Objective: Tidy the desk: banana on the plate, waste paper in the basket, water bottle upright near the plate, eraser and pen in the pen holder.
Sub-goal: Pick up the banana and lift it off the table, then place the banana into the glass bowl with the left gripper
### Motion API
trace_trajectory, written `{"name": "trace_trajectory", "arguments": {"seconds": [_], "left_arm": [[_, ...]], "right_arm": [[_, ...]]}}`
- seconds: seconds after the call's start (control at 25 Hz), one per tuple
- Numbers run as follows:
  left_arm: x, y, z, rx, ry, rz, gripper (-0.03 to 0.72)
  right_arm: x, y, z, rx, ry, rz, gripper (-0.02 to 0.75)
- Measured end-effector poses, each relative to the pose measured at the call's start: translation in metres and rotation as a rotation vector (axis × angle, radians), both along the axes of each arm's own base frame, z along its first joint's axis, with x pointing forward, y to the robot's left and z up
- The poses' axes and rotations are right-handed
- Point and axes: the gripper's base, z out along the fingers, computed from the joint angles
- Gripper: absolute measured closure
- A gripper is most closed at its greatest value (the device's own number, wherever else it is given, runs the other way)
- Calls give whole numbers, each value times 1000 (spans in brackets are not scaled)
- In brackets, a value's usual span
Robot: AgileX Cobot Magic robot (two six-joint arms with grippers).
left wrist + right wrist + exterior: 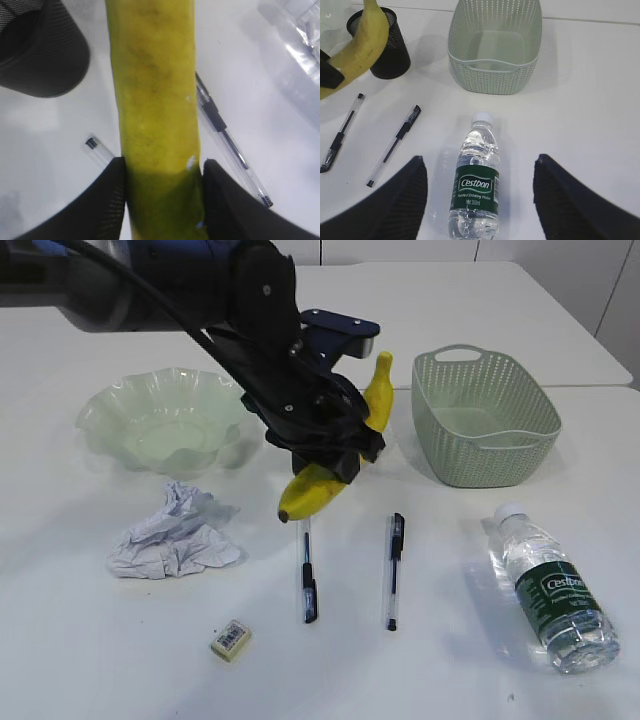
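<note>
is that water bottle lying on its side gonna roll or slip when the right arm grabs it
The water bottle lies on its side with a round body, so a nudge would probably roll it. Its clear plastic looks smooth, likely slippery. It seems full, so fairly heavy for its size. The right pincer is open, well clear of it.

Tabletop (90, 660), exterior view. Plate (160, 420) at rear left; basket (485, 418) at rear right. Between them the banana (318, 488) hangs above the tabletop in the left claw (345, 445), the holder (379, 45) behind it, largely hidden there. Paper (172, 535) lies in front of the plate, eraser (231, 639) in front of the paper, nearest the front edge. Two pens lie side by side at centre, well apart: left pen (308, 580) below the banana's lower end, right pen (393, 570) beside it. Bottle (548, 590) lies on its side at front right, before the basket, cap toward the basket.
</note>
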Motion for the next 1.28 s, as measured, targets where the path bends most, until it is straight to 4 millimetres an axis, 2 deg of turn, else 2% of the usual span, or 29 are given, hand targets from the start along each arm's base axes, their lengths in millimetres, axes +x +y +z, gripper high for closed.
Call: {"name": "trace_trajectory", "arguments": {"seconds": [0.24,0.48,0.72,0.88,1.0,1.28], "left_arm": [[22,40,21,-25,-18,115,377],[49,87,32,-73,-37,293,377],[82,138,40,-237,-102,585,377],[98,169,46,-363,-126,762,377],[107,184,41,-432,-113,845,377],[123,195,1,-519,0,972,377]], "right_arm": [[0,0,0,0,0,0,242],[0,0,0,0,0,0,242],[0,0,0,0,0,0,242],[0,0,0,0,0,0,242],[0,0,0,0,0,0,242],[3,0,-2,-2,15,0,242]]}}
